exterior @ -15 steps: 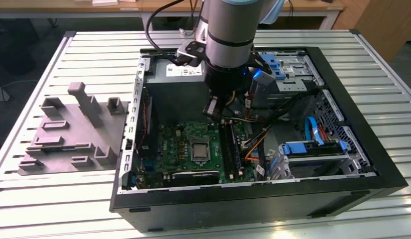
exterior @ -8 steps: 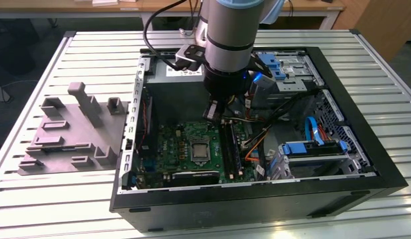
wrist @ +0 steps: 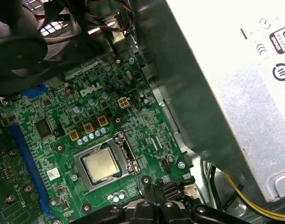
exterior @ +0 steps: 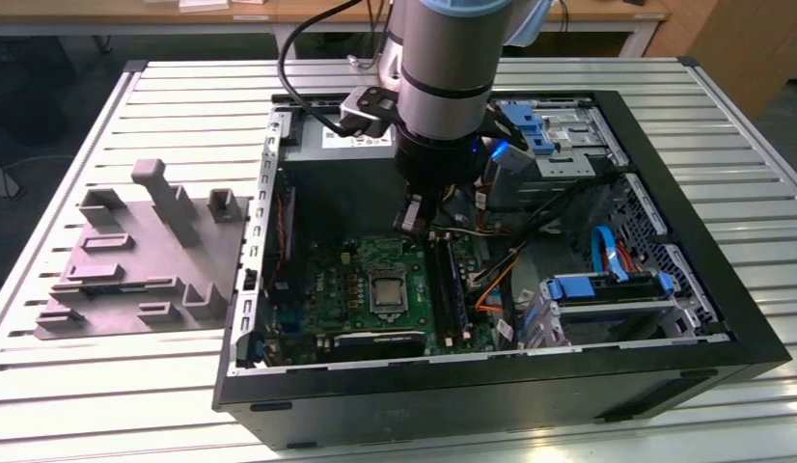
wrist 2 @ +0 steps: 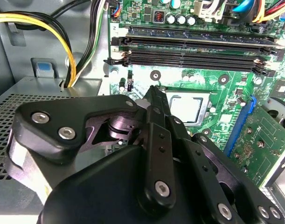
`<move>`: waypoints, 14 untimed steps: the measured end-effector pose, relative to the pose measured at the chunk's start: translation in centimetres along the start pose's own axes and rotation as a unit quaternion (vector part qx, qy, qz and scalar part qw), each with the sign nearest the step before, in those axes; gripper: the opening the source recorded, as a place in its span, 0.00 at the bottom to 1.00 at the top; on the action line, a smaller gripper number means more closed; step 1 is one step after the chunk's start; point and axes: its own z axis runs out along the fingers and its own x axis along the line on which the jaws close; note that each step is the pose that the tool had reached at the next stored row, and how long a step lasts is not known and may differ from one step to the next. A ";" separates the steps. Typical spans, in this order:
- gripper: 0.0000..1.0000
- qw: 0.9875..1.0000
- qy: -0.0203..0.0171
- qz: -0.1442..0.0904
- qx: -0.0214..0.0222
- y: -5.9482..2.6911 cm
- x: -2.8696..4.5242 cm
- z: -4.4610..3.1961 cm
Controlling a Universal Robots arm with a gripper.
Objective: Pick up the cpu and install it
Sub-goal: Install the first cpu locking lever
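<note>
The cpu point(wrist: 102, 165), a small square chip with a dull silver top, lies flat inside the silver-framed socket point(wrist: 125, 150) on the green motherboard point(exterior: 360, 275); the second wrist view has the cpu point(wrist 2: 186, 107) there too. My gripper point(exterior: 416, 217) hangs inside the open computer case, above the board and a little back from the socket. In both wrist views its black fingertips point(wrist 2: 151, 91) point(wrist: 154, 190) meet with nothing between them, clear of the chip.
A grey plastic fixture point(exterior: 135, 260) with upright blocks stands on the slatted table at the exterior view's left. The metal power supply point(wrist: 235, 93), yellow and black cables point(wrist 2: 74, 42), black memory slots point(wrist 2: 198, 51) and a blue-handled drive cage point(exterior: 605, 289) crowd the case.
</note>
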 end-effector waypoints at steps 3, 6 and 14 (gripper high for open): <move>0.11 1.000 0.000 0.000 0.000 0.00 0.00 0.00; 0.11 1.000 0.000 0.000 0.000 0.00 0.01 0.00; 0.11 1.000 0.001 -0.017 0.001 -0.07 0.54 0.05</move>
